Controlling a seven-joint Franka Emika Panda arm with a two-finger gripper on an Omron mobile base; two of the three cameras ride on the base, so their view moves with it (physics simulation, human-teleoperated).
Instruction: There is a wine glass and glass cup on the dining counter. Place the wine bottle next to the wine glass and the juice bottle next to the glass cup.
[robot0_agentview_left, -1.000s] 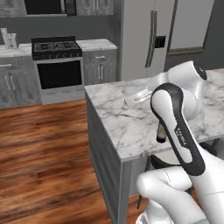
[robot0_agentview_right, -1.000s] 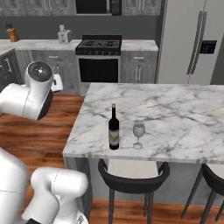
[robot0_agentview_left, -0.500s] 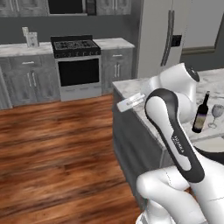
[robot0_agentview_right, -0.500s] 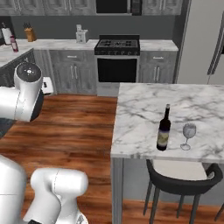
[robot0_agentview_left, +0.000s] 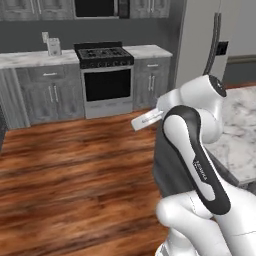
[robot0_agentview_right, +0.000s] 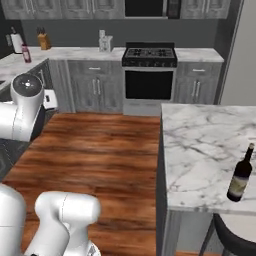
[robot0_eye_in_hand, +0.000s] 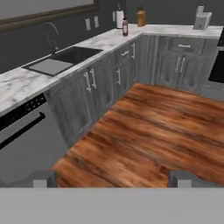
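The tall dark wine bottle (robot0_agentview_right: 240, 175) stands upright near the front edge of the white marble dining counter (robot0_agentview_right: 200, 145), far right in the right base view. The short pink-red juice bottle (robot0_eye_in_hand: 125, 27) stands far off on the grey-cabinet worktop, beside a paper towel roll (robot0_eye_in_hand: 119, 19); it shows too as a small red bottle (robot0_agentview_right: 26, 53) at the far left. My gripper (robot0_eye_in_hand: 113, 180) is open with nothing between its fingers and hangs over the wood floor, far from both bottles. The wine glass and the glass cup are out of view.
A black stove (robot0_agentview_right: 149, 70) stands at the back wall between grey cabinets. A sink (robot0_eye_in_hand: 61, 59) is set in the left worktop above cabinet doors, beside a dishwasher front (robot0_eye_in_hand: 22, 131). A fridge (robot0_agentview_left: 200, 40) rises behind the dining counter (robot0_agentview_left: 240, 135). A black stool (robot0_agentview_right: 235, 240) sits under its edge.
Both base views have swung left, so the camera moved: the dining counter and wine bottle slid to the right edge and the wine glass left the picture. The gripper stays open.
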